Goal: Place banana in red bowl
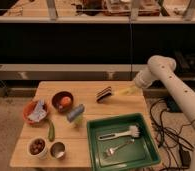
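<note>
The gripper [132, 88] hangs over the back right part of the table [86, 86], clenched on one end of the banana [123, 92], which sticks out to its left, with a dark striped block [104, 93] just beyond the banana's tip. In front of the gripper lies a green tray [116, 119]; further left sits a maroon bowl [56, 97], and farthest left the red bowl [27, 112], well apart from the banana
</note>
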Controlling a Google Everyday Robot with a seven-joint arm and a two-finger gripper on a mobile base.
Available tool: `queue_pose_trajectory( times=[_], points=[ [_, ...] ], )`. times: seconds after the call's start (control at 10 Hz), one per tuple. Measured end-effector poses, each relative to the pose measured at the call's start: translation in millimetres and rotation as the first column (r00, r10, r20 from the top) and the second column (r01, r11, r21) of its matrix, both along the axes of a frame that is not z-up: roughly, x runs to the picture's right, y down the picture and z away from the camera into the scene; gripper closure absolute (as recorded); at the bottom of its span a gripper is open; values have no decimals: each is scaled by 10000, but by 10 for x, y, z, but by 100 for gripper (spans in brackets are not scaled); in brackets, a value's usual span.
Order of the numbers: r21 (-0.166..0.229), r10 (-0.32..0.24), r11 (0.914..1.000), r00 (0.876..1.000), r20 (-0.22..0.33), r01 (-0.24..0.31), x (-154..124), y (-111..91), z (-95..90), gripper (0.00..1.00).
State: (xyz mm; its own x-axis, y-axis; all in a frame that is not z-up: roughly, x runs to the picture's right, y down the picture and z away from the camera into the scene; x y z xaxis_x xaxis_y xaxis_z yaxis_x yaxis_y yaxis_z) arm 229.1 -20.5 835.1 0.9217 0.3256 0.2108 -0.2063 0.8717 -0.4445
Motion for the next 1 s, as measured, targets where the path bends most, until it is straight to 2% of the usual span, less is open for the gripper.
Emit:
queue_pose_trajectory(
  times=[0.3, 0.5, 0.6, 0.8, 1.0],
  points=[
    [726, -196, 9972, 9995, 254, 177, -232, -377, -464, 96],
    [1108, -451, 9931, 9969, 652, 377, -567, -529, -646, 96],
    [1264, -726, 9901, 9934, 891, 610, -816, -574, -682, 96],
    [1353, -1197, 9856, 9842, 1308, 1019, -1273, -632, -637, 96],
    [1387, -1731, 9789, 9695, 1735, 1499, -1775, -732, -554, 96]
  ],
)
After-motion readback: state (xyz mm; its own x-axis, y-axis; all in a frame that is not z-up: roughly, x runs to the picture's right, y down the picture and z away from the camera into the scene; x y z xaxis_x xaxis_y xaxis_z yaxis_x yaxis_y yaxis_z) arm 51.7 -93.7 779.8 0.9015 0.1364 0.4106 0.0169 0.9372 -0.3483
